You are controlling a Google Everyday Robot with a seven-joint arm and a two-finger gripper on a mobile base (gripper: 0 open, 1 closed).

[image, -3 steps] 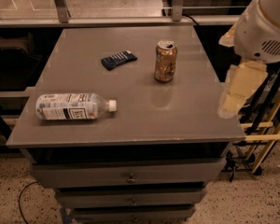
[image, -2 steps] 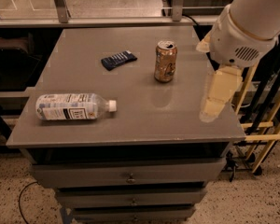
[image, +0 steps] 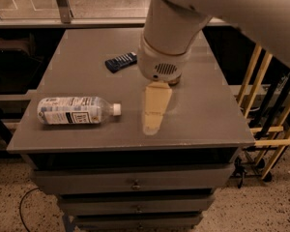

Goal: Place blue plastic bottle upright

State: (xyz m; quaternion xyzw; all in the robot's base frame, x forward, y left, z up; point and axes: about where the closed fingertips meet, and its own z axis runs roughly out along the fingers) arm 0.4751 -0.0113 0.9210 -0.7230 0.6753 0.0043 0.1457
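The blue plastic bottle [image: 73,110] lies on its side near the front left corner of the counter [image: 210,112]. Its length runs along the front edge, and its white cap [image: 116,109] points right, toward the middle of the counter. The label faces up and the bottle touches nothing else.

Farther back, near the middle of the counter, lies a small dark blue thing [image: 121,62], perhaps a remote or a flat packet, set at a slant.

Just right of it the thick white arm [image: 171,37] comes in from the back right corner and hangs over the centre. Below it the cream-coloured gripper [image: 152,124] points down toward the front edge, right of the cap and apart from it. Its jaws read as one tapered wedge, so I cannot tell whether they are open or closed.

Pale wooden rails [image: 261,98] stand beyond the right edge.
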